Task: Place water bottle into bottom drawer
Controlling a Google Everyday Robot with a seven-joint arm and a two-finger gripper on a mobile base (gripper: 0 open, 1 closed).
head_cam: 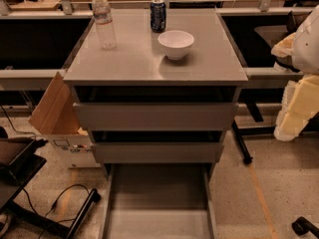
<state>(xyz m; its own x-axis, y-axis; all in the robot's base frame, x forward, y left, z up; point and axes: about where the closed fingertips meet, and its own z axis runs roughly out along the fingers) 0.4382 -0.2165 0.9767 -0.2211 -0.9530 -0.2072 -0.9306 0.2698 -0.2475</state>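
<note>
Saw a cardboard box (52, 111) on the floor at far left, against the table (124, 66). Found the water bottle (103, 23) upright near the table's back left corner, long axis vertical, white cap pointing up. Noted a dark can (158, 15) standing at the back, a white bowl (175, 44) just before it. Spotted the bottom drawer (159, 203) pulled out below, well apart from the bottle. Made out the pincer (295, 98) at the right edge; it was wide open.
</note>
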